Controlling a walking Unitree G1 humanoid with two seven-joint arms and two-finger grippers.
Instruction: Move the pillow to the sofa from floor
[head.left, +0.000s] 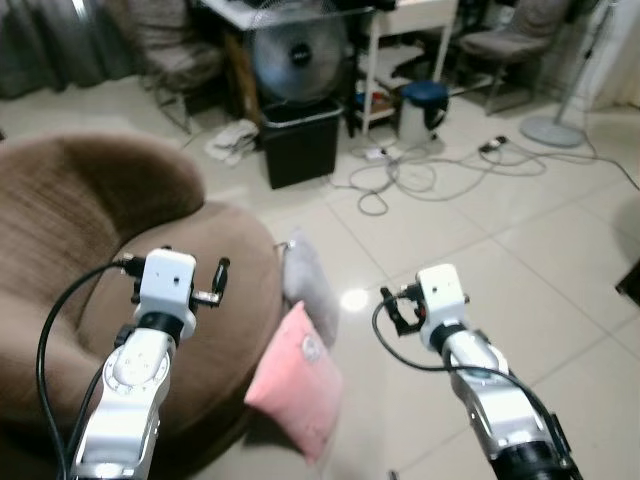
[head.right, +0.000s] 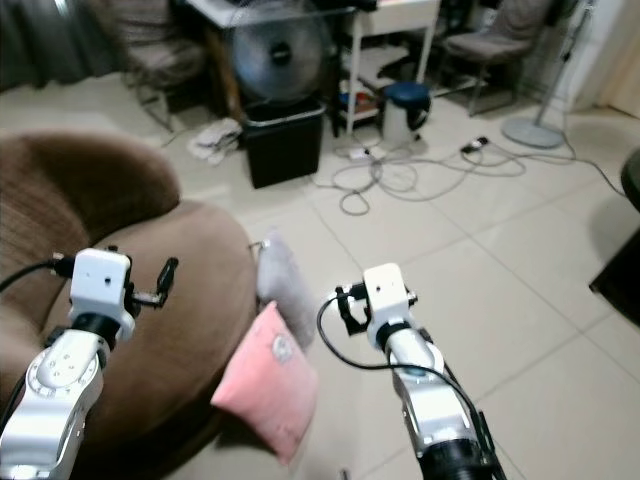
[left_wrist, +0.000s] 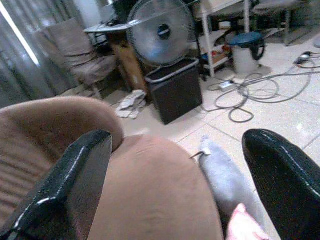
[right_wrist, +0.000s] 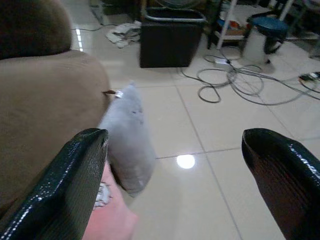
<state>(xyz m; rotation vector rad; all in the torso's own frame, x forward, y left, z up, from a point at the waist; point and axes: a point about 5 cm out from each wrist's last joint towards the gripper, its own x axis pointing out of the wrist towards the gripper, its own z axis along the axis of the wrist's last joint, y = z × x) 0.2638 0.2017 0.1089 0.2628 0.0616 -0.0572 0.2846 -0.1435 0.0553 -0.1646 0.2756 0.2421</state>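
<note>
Currently, I was at the approach step; nothing was grasped. My left gripper (head.left: 222, 281) hovered over the brown sofa (head.left: 70, 230), fingers spread wide and empty. Two pillows leaned on the floor against the sofa's front: one pink pillow (head.left: 297, 375) and one grey pillow (head.left: 308, 283) behind it. My right gripper (head.left: 392, 309) hung over the tiles just beside them, fingers likewise apart. The next move likely required lowering toward the pink pillow.

My left gripper (left_wrist: 182, 187) hangs spread wide above the brown sofa (left_wrist: 150, 190); a grey pillow (left_wrist: 225, 175) leans against its edge, a fan (left_wrist: 161, 32) at twelve o'clock.
</note>
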